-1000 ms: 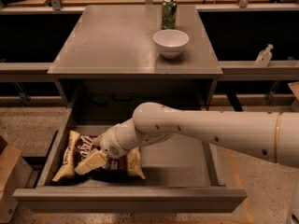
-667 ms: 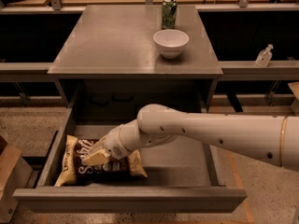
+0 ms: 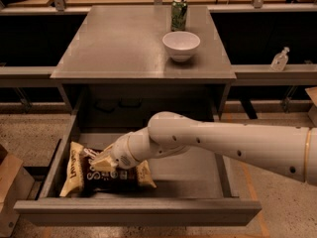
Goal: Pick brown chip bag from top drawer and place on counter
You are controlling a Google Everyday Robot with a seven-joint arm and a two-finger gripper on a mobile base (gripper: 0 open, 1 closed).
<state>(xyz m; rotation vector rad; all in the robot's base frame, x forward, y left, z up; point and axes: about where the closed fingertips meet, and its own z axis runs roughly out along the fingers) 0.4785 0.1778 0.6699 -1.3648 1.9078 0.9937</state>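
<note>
1. Gripper: I see the 1 gripper (image 3: 101, 160) low inside the wide, shallow grey top drawer (image 3: 138, 211), in its left half. It rests against the upper face of the crinkly brown chip bag (image 3: 99, 178). It is closed on the bag.

2. Arm: The cream-coloured robot arm (image 3: 233, 143) enters from the right edge. It crosses above the drawer's right half and angles down to the left toward the bag.

3. Task item: The brown chip bag lies in the near left part of the drawer. Its dark brown centre with white lettering faces up. 1 pale yellow end sits near the left side wall, and the other shows just right of the gripper.

4. Drawer: The drawer is pulled out toward me, its plain grey front panel nearest. The right half of its flat bottom is partly hidden by the arm.

5. Counter: The flat grey counter (image 3: 119, 48) sits beyond and above the drawer. It carries 2 items, both in its far right part:
   - 1 round white bowl (image 3: 181, 44);
   - 1 green drink can (image 3: 179, 15), upright, just behind the bowl.

6. Surroundings: 1 small clear bottle (image 3: 280, 59) stands on the grey ledge (image 3: 262, 73) to the right of the counter.
</note>
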